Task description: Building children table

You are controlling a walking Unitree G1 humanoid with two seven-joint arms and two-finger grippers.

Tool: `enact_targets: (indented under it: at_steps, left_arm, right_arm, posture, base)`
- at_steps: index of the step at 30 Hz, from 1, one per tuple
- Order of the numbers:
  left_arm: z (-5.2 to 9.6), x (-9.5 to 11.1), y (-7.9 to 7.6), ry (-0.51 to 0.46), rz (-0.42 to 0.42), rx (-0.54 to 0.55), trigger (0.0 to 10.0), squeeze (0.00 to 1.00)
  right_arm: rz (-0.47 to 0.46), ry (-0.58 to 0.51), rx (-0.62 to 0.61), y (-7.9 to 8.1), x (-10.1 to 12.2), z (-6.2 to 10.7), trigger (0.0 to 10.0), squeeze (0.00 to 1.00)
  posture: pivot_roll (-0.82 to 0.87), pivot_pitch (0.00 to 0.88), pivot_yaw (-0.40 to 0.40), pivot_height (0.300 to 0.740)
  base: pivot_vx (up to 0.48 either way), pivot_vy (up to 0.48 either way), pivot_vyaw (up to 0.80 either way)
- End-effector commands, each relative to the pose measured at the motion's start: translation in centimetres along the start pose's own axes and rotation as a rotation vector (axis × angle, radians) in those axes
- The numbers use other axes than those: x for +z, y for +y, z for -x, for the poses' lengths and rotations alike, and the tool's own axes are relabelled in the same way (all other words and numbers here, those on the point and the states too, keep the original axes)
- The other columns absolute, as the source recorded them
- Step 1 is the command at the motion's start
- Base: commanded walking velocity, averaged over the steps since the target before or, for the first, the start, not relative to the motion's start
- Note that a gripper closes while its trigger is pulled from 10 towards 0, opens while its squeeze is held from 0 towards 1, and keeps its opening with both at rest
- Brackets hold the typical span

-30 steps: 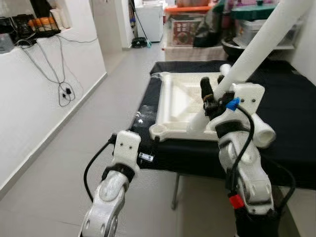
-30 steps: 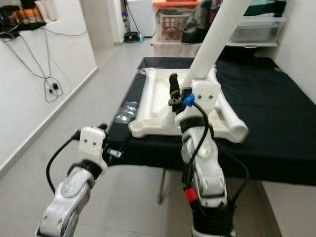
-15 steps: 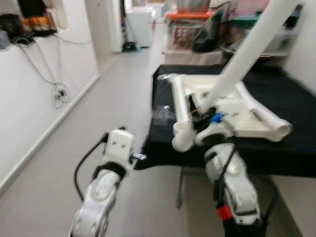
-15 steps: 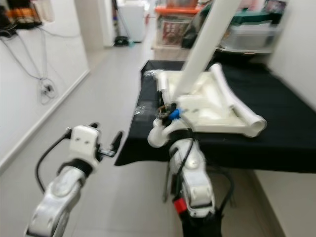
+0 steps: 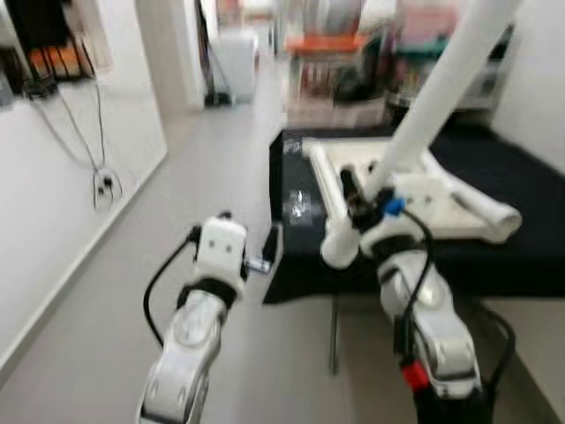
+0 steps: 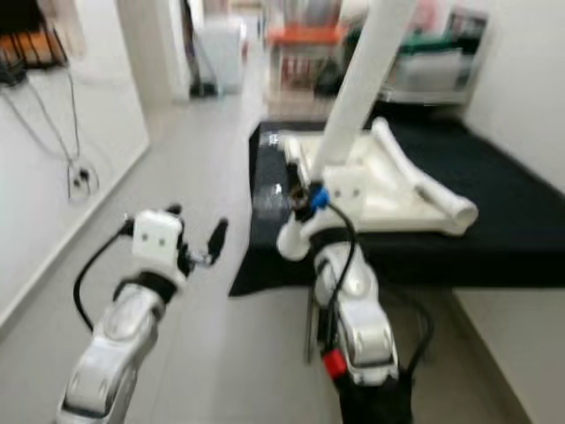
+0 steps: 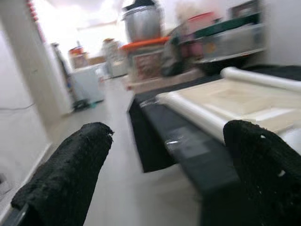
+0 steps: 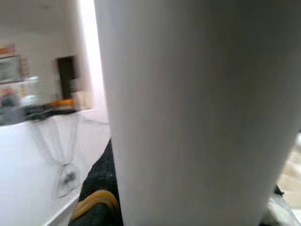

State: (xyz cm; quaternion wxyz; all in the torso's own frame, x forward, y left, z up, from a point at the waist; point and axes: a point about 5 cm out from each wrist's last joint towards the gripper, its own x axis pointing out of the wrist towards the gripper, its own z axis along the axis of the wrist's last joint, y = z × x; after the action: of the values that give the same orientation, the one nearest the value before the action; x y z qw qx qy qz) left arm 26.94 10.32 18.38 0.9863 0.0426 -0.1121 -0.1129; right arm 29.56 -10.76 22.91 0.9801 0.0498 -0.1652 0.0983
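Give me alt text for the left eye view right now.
The right claw holds a long white table leg tilted up over the upturned white tabletop on a black-covered table. The left claw hangs open beside the table, over grey floor.

Leg [image 5: 446,84]: white plastic tube, smooth, faint sheen.
Tabletop [image 5: 415,190]: cream plastic, moulded, smooth, slightly glossy along its rounded rails.
Counter [image 5: 530,190]: covered in black cloth, matt.
Left gripper [image 7: 164,174]: fingers [image 7: 66,172] black, coarse and grainy, matt.
Right gripper [image 5: 357,196]: white plastic housing, smooth; black rubbery cable.
Arms [image 5: 190,344]: silver metal look, satin shine.
Floor [image 5: 115,309]: grey tile, smooth, dull gloss.
Wall [image 5: 53,185]: white, matt.
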Motion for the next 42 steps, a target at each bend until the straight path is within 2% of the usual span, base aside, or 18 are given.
enact_targets:
  at_steps: [1, 12, 24, 29, 37, 42]
  left_arm:
    - [-0.3, 0.5, -0.3, -0.014, 0.001, -0.006, 10.0, 0.00]
    - [-0.2, 0.4, -0.2, -0.004, -0.002, -0.009, 10.0, 0.00]
    - [-0.3, 0.3, -0.2, 0.014, 0.019, 0.000, 10.0, 0.00]
    - [0.3, -0.4, 0.1, 0.037, 0.012, -0.008, 10.0, 0.00]
    - [1.6, -1.8, -0.1, 0.093, -0.007, -0.008, 10.0, 0.00]
    - [2.0, -2.4, -0.2, 0.118, -0.006, -0.010, 10.0, 0.00]
  right_arm:
    - [0.015, -0.027, -0.020, -0.7, 0.8, -0.5, 10.0, 0.00]
    - [0.011, -0.043, -0.013, -0.5, 1.4, -1.0, 10.0, 0.00]
    - [0.028, -0.048, 0.001, -1.1, 1.6, -1.4, 10.0, 0.00]
    - [0.038, -0.016, 0.039, -0.9, 0.8, -1.0, 10.0, 0.00]
    - [0.048, 0.043, 0.092, 0.2, -0.8, -0.1, 10.0, 0.00]
    - [0.045, 0.052, 0.111, 0.5, -1.0, -0.2, 10.0, 0.00]
  posture:
    - [0.02, 0.000, -0.003, 0.740]
    - [0.03, 0.000, 0.000, 0.740]
    - [0.03, 0.000, -0.002, 0.740]
    - [0.02, 0.000, -0.005, 0.740]
    - [0.03, 0.000, -0.017, 0.740]
    - [0.03, 0.000, -0.018, 0.740]
  base:
    - [0.386, 0.000, 0.00]
    - [0.390, 0.000, 0.00]
    - [0.000, 0.000, -0.07]
    - [0.000, 0.000, -0.79]
    - [0.000, 0.000, 0.00]
    - [0.102, -0.407, 0.00]
